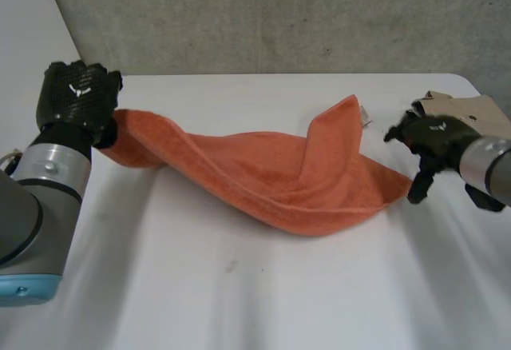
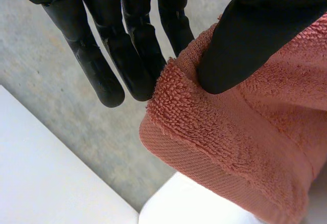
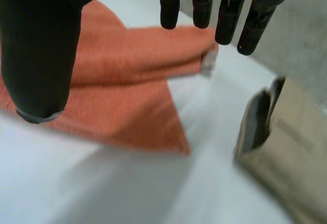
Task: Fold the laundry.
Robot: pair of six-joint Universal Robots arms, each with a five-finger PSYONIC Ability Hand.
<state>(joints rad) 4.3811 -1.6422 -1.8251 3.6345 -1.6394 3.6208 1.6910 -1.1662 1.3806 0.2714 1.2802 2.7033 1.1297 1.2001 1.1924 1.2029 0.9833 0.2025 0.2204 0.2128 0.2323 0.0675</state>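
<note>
Loosely twisted, the orange towel [image 1: 271,176] (terry) is pinched by the left hand [image 1: 76,94]; right hand [image 1: 435,138] splayed.

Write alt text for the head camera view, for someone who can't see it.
An orange towel lies twisted across a white table, its left end pinched in the robot's left hand. The right hand is open beside the towel's right corner, holding nothing. A beige item sits just behind that hand.
</note>
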